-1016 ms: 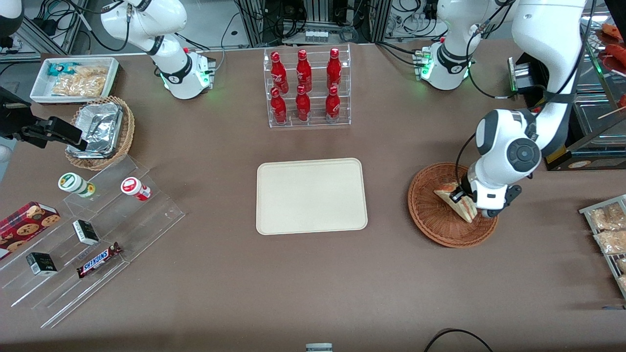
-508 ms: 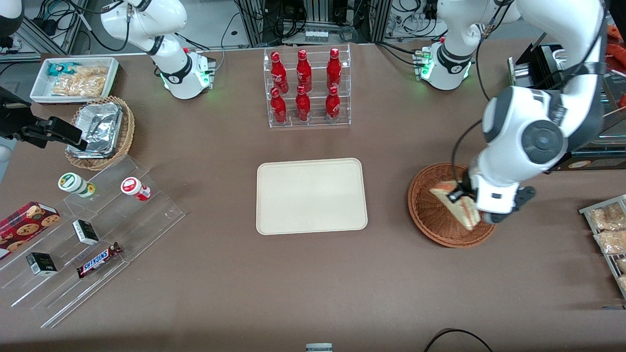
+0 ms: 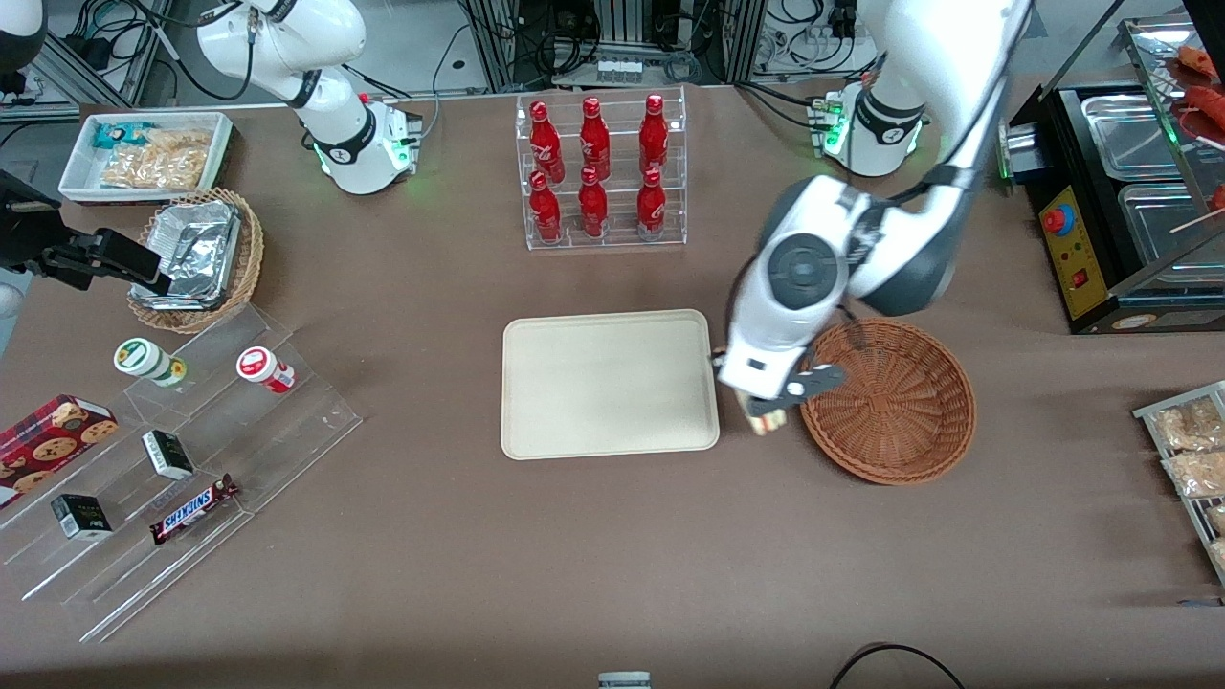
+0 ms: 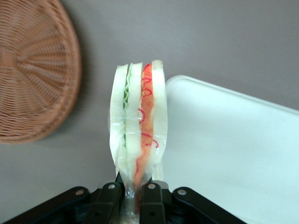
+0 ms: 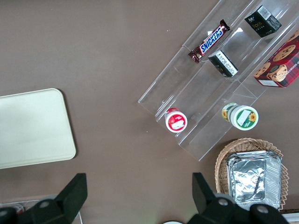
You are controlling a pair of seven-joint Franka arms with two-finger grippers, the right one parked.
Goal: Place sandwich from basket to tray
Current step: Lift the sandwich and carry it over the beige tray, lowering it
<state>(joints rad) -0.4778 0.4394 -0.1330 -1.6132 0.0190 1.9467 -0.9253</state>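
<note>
The gripper (image 3: 766,413) hangs above the table (image 3: 574,536), over the strip between the tray (image 3: 610,383) and the basket (image 3: 890,400), its fingers (image 4: 110,198) clamped on one end of the sandwich (image 4: 138,135). The sandwich stands on edge, sticking out from the fingertips, clear of both the tray and the basket. The tray lies just beside the gripper, toward the parked arm's end of the table; the basket lies just beside it toward the working arm's end. Farther from the front camera than the gripper stands the bottle rack (image 3: 601,172). Well apart from it, toward the parked arm's end, sit the stepped display stand (image 3: 191,459) and the foil container (image 3: 191,254).
</note>
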